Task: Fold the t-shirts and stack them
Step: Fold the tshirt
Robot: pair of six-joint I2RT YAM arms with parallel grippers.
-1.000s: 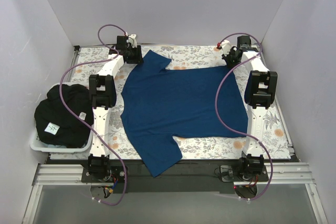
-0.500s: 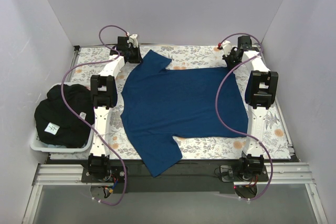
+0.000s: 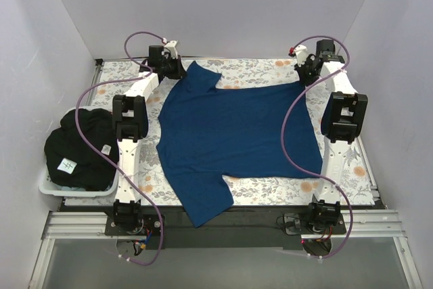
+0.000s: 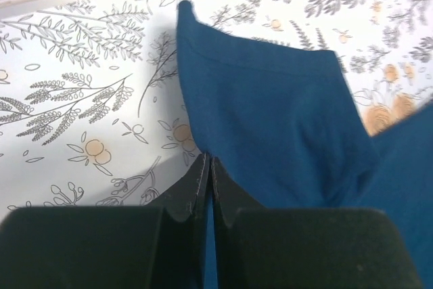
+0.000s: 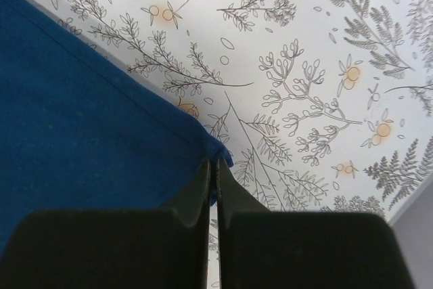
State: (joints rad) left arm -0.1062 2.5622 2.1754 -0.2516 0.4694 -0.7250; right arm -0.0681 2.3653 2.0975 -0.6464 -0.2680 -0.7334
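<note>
A plain dark royal blue t-shirt [image 3: 233,133] lies spread flat on the floral cloth [image 3: 257,69], one sleeve hanging over the near table edge. My left gripper [image 3: 177,72] is shut on the shirt's far left sleeve edge [image 4: 257,126]. My right gripper [image 3: 302,76] is shut on the shirt's far right hem corner [image 5: 218,152]. A black t-shirt with a small white tag [image 3: 81,147] lies bundled in the bin at the left.
A white bin [image 3: 51,187] holding the black shirt stands on the table's left edge. White walls close in on the left, back and right. The metal table frame [image 3: 223,225] runs along the near edge by the arm bases.
Both arms have pulled outward and back. The right gripper moved toward the far right corner with the hem corner, stretching the shirt flatter.
</note>
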